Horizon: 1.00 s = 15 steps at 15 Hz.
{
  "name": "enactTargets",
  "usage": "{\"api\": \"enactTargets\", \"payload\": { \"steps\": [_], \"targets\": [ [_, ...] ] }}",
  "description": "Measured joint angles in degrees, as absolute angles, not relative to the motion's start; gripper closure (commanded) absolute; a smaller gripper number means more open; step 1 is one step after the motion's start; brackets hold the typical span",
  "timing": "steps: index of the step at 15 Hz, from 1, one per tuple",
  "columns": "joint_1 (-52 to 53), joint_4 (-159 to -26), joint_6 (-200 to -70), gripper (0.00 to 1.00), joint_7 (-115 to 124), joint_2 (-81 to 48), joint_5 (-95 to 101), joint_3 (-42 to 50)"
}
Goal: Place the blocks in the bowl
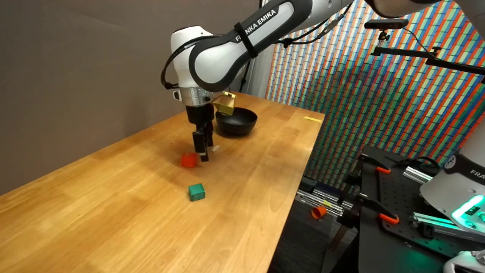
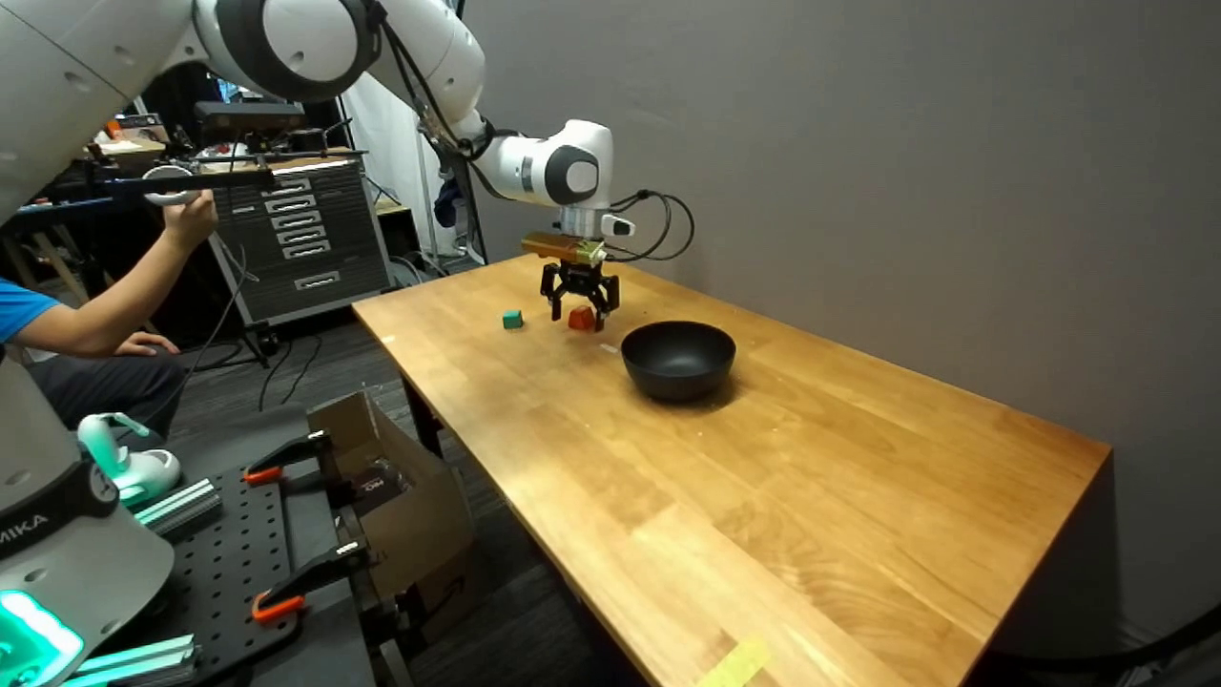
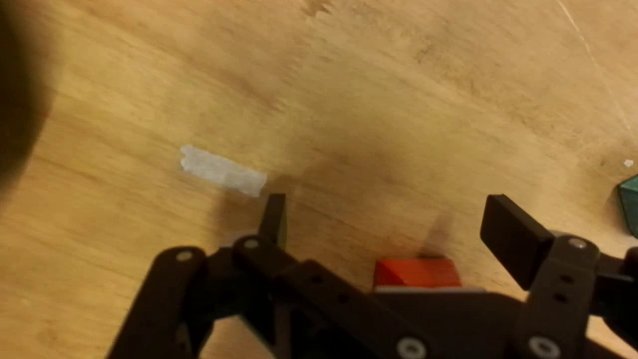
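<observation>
End effector [image 3: 391,224] is released: fingers [image 3: 516,239] are spread well apart. It's pointed down and held low over the wooden tabletop [image 1: 151,212]; whether the wood is touched by the fingertips can't be told.

Red block [image 3: 417,272] is seen between the spread fingers in wrist view, gap showing toward each fingertip, lower part hidden by the end effector body. In an exterior view, red block [image 1: 189,159] is seen on the tabletop, just left of the fingertips. Green block [image 1: 196,192] is seated nearer and slightly right of red there; in wrist view it's cut off by the right edge.

Black bowl [image 2: 677,380] is stood upright on the tabletop. In an exterior view it's placed nearer and right of the end effector, with green block [image 2: 512,320] off to the left. Red is set closer to the bowl than green. Both blocks are located outside the bowl.

Black bowl [image 1: 240,127] is partly covered, in an exterior view, by the gold-coloured part [image 1: 225,104] fixed on the arm [image 1: 218,68]. Short pale strip [image 3: 224,170] is seen on the tabletop, just left of the fingertips in wrist view. Cardboard box [image 2: 434,534] is seen left of the tabletop in an exterior view.
</observation>
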<state>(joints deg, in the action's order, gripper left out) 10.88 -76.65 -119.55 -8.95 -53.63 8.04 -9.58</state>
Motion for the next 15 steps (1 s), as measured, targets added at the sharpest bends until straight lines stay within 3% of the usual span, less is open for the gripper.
{"api": "enactTargets", "payload": {
  "steps": [11, 12, 15],
  "targets": [
    [12.1, -56.6, -111.3, 0.00, -11.5, -65.4, 6.2, -9.6],
    [12.1, -55.7, -111.2, 0.20, -11.4, -66.1, 5.8, -9.6],
    [12.0, -53.1, -111.1, 0.41, -11.3, -67.8, 4.9, -9.6]
  ]
}}
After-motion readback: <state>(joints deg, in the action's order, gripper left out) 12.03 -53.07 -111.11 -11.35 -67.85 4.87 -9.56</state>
